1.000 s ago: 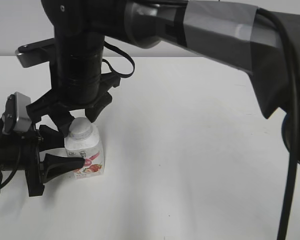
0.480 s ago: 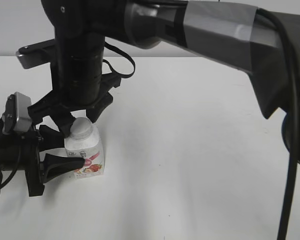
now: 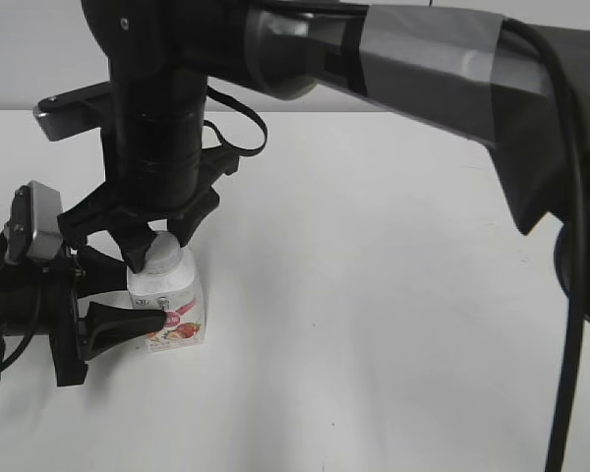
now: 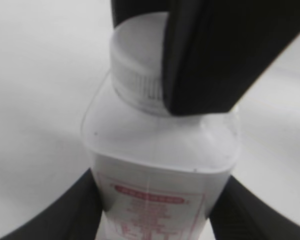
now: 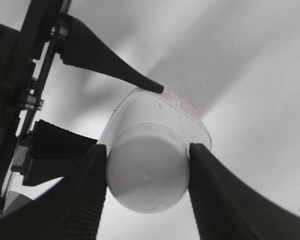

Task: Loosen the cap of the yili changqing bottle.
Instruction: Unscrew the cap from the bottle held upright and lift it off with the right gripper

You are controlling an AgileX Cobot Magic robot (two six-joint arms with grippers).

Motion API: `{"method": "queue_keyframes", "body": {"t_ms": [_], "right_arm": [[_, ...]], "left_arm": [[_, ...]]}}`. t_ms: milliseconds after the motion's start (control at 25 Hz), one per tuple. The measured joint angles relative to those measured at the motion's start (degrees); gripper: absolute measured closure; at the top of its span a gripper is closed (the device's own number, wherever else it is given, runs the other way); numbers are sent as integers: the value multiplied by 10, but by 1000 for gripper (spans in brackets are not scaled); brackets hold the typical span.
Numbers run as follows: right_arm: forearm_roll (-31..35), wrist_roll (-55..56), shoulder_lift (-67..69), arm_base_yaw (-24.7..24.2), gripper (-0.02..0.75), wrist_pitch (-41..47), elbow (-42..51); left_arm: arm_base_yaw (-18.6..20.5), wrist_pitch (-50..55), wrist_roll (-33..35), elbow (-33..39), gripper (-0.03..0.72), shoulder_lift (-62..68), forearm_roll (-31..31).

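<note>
The yili changqing bottle (image 3: pixel 172 313), white with a pink-red label, stands upright on the white table at the left. My left gripper (image 3: pixel 128 293) comes in from the left and is shut on the bottle's body; in the left wrist view its fingers (image 4: pixel 157 220) press both sides of the bottle (image 4: pixel 160 165). My right gripper (image 3: pixel 160 246) points down from above and is shut on the white ribbed cap (image 3: pixel 162 260). In the right wrist view both fingers (image 5: pixel 147 187) touch the cap (image 5: pixel 147 172), with the bottle's shoulder (image 5: pixel 190 125) below it. The cap also shows in the left wrist view (image 4: pixel 135 65).
The white table (image 3: pixel 393 295) stretches to the right of the bottle. The right arm's thick black and grey link (image 3: pixel 423 59) crosses the top of the exterior view, with a black cable (image 3: pixel 570 324) hanging at the right.
My right gripper has turned a little about its vertical axis and its fingers have closed in on the cap. The left gripper and the bottle have stayed in place.
</note>
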Motion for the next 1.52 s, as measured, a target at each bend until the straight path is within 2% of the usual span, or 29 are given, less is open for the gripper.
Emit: {"method": "queue_keyframes", "body": {"t_ms": [120, 360, 600, 880, 1520], "right_arm": [[1, -63, 0, 0, 343, 0, 0], [19, -372, -1, -1, 345, 1, 0], [26, -494, -1, -3, 345, 2, 0], [21, -566, -1, -3, 345, 2, 0], [21, -574, -2, -3, 346, 2, 0]], "left_arm": [[0, 0, 0, 0, 300, 0, 0], [0, 1, 3, 0, 305, 0, 3], [1, 1, 6, 0, 312, 0, 4], [1, 1, 6, 0, 316, 0, 4], [1, 1, 6, 0, 319, 0, 3]]}}
